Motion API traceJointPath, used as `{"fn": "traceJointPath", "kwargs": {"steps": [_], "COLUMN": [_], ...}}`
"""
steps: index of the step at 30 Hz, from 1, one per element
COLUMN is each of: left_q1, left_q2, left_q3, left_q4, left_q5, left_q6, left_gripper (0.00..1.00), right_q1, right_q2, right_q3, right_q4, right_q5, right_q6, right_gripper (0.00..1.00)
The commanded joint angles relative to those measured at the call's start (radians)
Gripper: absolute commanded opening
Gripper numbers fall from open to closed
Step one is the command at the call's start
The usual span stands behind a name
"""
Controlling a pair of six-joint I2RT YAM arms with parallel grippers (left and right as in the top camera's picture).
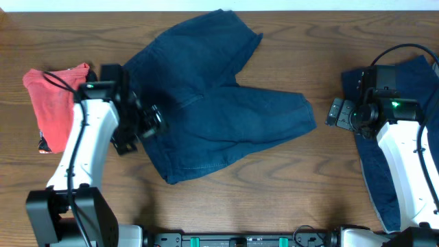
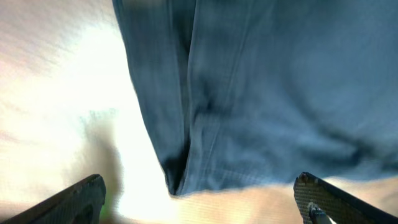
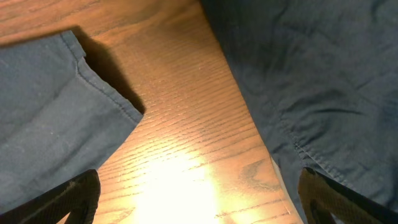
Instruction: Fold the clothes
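Note:
A dark navy wide-legged pair of shorts [image 1: 219,103] lies spread flat in the middle of the wooden table. My left gripper [image 1: 152,123] is open and empty, just above the shorts' left edge; in the left wrist view the shorts' hem and a fold [image 2: 249,93] lie ahead of the open fingers [image 2: 202,202]. A second navy garment [image 1: 411,137] lies at the right edge, partly under my right arm. My right gripper [image 1: 336,112] is open and empty over bare wood between the two garments, seen in the right wrist view with the shorts [image 3: 50,118] left and the second garment [image 3: 323,81] right.
A red cloth [image 1: 51,103] lies bunched at the far left, beside my left arm. Bare wood [image 3: 180,137] runs between the two navy garments. The table's front edge holds the arm bases [image 1: 240,240].

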Motion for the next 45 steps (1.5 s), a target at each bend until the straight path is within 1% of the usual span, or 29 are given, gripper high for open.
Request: {"fn": "traceJointPath", "kwargs": {"steps": [1,3,5,9,12,15,17,19,20,23,27,30,34,35,38,39,40,41,44,45], "left_q1": [-0.046,-0.079,-0.106,-0.156,-0.188,-0.211,-0.218,-0.220,-0.220,-0.220,-0.220,-0.220,-0.220,-0.220,-0.220,-0.220,-0.220,-0.220,-0.220,-0.220], "left_q2": [0.006,0.005,0.005,0.005,0.005,0.005,0.005,0.003,0.002,-0.009,-0.044,-0.088,-0.155,-0.173,-0.208,-0.214,-0.216,-0.215,-0.215,-0.215], "left_q3": [-0.099,-0.177,-0.246,-0.372,-0.435,-0.470,-0.473,-0.473,-0.472,-0.472,-0.472,-0.472,-0.472,-0.472,-0.472,-0.472,-0.472,-0.472,-0.473,-0.475], "left_q4": [-0.009,0.028,0.061,0.166,0.282,0.392,0.436,0.483,0.494,0.489,0.447,0.409,0.359,0.344,0.326,0.327,0.330,0.336,0.335,0.335], "left_q5": [0.051,0.120,0.148,0.153,0.161,0.125,0.086,0.061,0.050,0.004,-0.036,-0.046,-0.050,-0.057,-0.098,-0.109,-0.113,-0.112,-0.103,-0.094], "left_q6": [-0.082,-0.118,-0.195,-0.367,-0.451,-0.549,-0.578,-0.579,-0.579,-0.579,-0.579,-0.579,-0.578,-0.578,-0.570,-0.569,-0.568,-0.567,-0.567,-0.567], "left_gripper": [0.98,0.98,0.98,0.98,0.98,0.98,0.98,1.00,0.99,0.89,0.78,0.73,0.72,0.69,0.44,0.38,0.34,0.32,0.32,0.36], "right_q1": [-0.005,-0.005,-0.005,-0.005,-0.005,-0.005,-0.005,-0.005,-0.005,-0.005,-0.005,-0.005,-0.005,-0.003,0.007,0.013,0.016,0.022,0.032,0.032], "right_q2": [0.002,0.002,0.003,0.005,0.010,0.025,0.035,0.051,0.058,0.084,0.103,0.103,0.108,0.111,0.122,0.125,0.126,0.127,0.127,0.127], "right_q3": [-0.011,-0.012,-0.012,-0.012,-0.012,-0.013,-0.013,-0.014,-0.016,-0.016,-0.016,-0.016,-0.021,-0.026,-0.068,-0.093,-0.119,-0.146,-0.232,-0.255], "right_q4": [-0.002,-0.001,-0.001,-0.001,-0.001,-0.001,-0.002,-0.001,0.000,-0.001,0.000,0.000,-0.007,-0.004,0.035,0.060,0.087,0.124,0.238,0.269], "right_q5": [-0.002,-0.001,-0.001,-0.002,-0.001,-0.002,-0.001,-0.001,-0.001,-0.001,-0.002,-0.047,-0.152,-0.182,-0.238,-0.253,-0.271,-0.294,-0.333,-0.338], "right_q6": [0.010,0.010,0.010,0.010,0.010,0.010,0.010,0.010,0.010,0.010,0.015,0.017,0.018,0.018,0.028,0.044,0.057,0.067,0.124,0.146], "right_gripper": [0.99,0.99,0.99,0.99,0.99,0.99,0.99,0.99,0.99,0.99,0.99,0.99,0.99,0.99,0.99,0.99,0.99,0.99,0.99,0.99]}}
